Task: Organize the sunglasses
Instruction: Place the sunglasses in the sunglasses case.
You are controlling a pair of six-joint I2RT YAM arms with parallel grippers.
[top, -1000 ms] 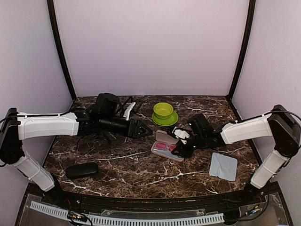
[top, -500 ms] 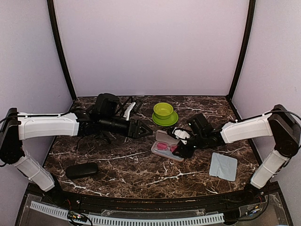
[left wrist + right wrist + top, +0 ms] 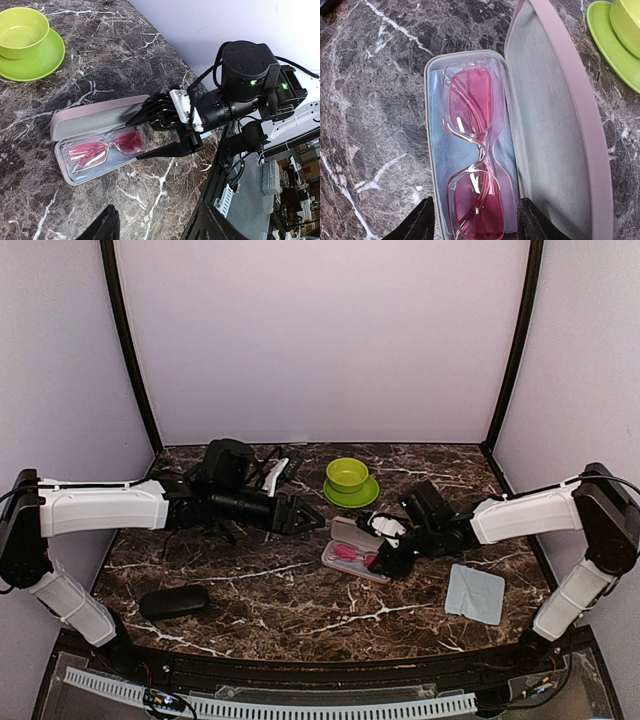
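The clear-framed sunglasses (image 3: 472, 165) lie folded on a blue lining in the open pink case (image 3: 555, 125), at mid-table in the top view (image 3: 345, 553). My right gripper (image 3: 476, 225) is open just above them, one finger on each side of the lower lens, touching nothing. In the left wrist view the right gripper (image 3: 134, 140) hovers over the right end of the sunglasses (image 3: 100, 149). My left gripper (image 3: 157, 227) is open and empty, held over the marble left of the case (image 3: 312, 523).
A green bowl on a green saucer (image 3: 347, 480) stands behind the pink case. A black oblong case (image 3: 173, 601) lies at the front left. A grey-blue cloth (image 3: 474, 593) lies at the front right. Dark clutter (image 3: 228, 462) sits behind the left arm.
The right gripper's jaws have spread wider around the sunglasses, which stay lying in the case. The left arm has not moved.
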